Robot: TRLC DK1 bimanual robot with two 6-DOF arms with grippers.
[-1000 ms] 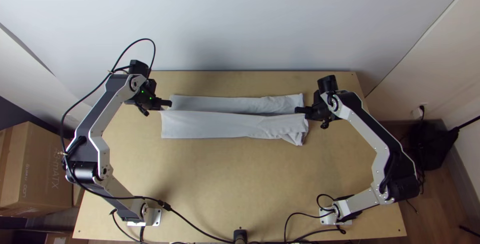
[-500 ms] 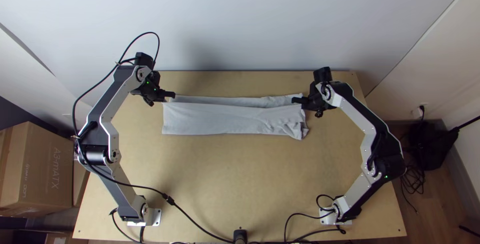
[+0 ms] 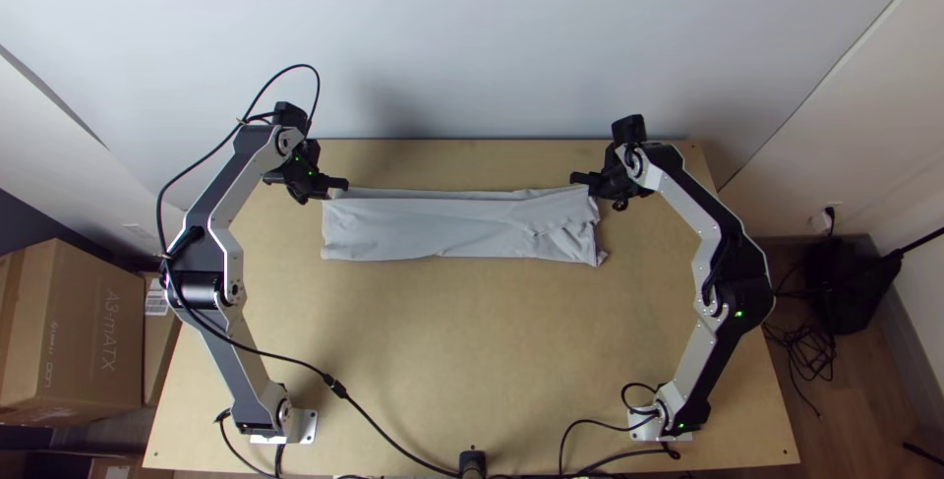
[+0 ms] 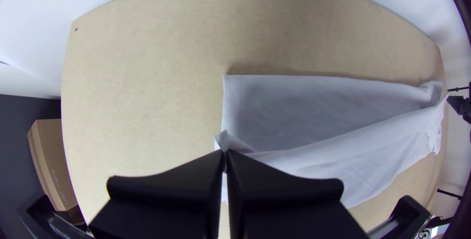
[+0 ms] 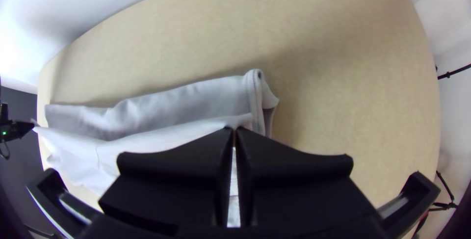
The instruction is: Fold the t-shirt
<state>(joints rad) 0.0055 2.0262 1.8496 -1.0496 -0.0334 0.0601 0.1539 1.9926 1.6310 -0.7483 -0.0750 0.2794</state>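
My arms (image 3: 706,336) have silver-grey links with small screws, black joints, green lights and black cables (image 3: 241,346).

From the table's centre, the t-shirt (image 3: 433,233) is laid on the table (image 3: 472,341) towards twelve o'clock, with the wall (image 3: 472,46) behind. Its ten o'clock corner is held by the left gripper (image 3: 344,184), its two o'clock corner by the right gripper (image 3: 575,179). The arm bases are set at eight (image 3: 280,425) and four o'clock (image 3: 664,425). Beyond the table, a box (image 3: 88,331) is placed at nine, coiled cables (image 3: 811,361) at three.
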